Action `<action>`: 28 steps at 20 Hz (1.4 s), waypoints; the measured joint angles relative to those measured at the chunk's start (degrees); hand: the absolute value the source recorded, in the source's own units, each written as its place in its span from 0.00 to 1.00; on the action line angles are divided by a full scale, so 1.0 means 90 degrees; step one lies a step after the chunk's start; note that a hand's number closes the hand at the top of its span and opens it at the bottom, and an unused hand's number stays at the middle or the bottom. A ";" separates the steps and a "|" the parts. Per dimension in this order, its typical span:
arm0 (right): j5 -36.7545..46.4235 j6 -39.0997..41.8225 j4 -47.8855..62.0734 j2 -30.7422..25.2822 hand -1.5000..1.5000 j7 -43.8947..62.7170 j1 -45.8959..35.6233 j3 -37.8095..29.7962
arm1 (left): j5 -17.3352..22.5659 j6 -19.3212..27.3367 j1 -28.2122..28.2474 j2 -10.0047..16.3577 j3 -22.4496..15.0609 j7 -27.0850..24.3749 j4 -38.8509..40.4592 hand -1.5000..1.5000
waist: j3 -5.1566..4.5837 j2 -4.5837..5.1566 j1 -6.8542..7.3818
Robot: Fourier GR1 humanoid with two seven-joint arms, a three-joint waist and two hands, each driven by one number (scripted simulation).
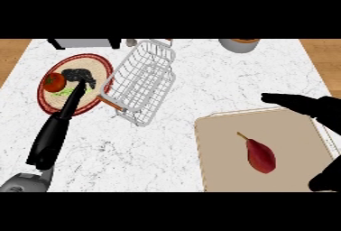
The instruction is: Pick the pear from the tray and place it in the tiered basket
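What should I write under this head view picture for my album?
Right hand open by the red pear on the tray; the tiered basket sits further left.

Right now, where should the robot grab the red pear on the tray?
Probably round the pear's fat near half, coming down from above with the open right hand. It lies flat on the tray, thin stem pointing far-left, so the wide part offers the most to hold.

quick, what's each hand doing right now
left hand: open, holding nothing
right hand: open, near the dark red pear, not holding it
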 measured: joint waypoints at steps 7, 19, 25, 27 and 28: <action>0.0318 -0.0002 -0.1567 -0.0152 0.00 0.2020 0.0147 0.0159 | -0.0084 -0.0101 -0.0051 -0.0090 0.0078 -0.0042 0.0048 0.50 | 0.0010 0.0039 0.0044; 0.2590 -0.0097 -0.2022 0.1455 0.00 0.4240 0.0210 0.1884 | -0.0230 -0.0362 0.0036 -0.0242 0.0218 0.0024 -0.0175 0.50 | 0.0018 0.0070 0.0153; 0.3668 -0.0101 -0.1314 0.1919 0.00 0.4242 0.0355 0.2279 | -0.0345 -0.0401 0.0033 -0.0393 0.0287 -0.0014 -0.0116 0.50 | 0.0021 0.0075 0.0140; 0.3881 -0.0011 -0.1327 0.1946 0.00 0.4214 0.0507 0.2250 | -0.0408 -0.0436 -0.0019 -0.0444 0.0337 -0.0026 -0.0056 0.50 | 0.0022 0.0075 0.0125; 0.3924 0.0067 -0.1313 0.2084 0.00 0.4289 0.0491 0.2255 | -0.0441 -0.0439 -0.0031 -0.0483 0.0363 -0.0114 0.0059 0.50 | 0.0022 0.0076 0.0123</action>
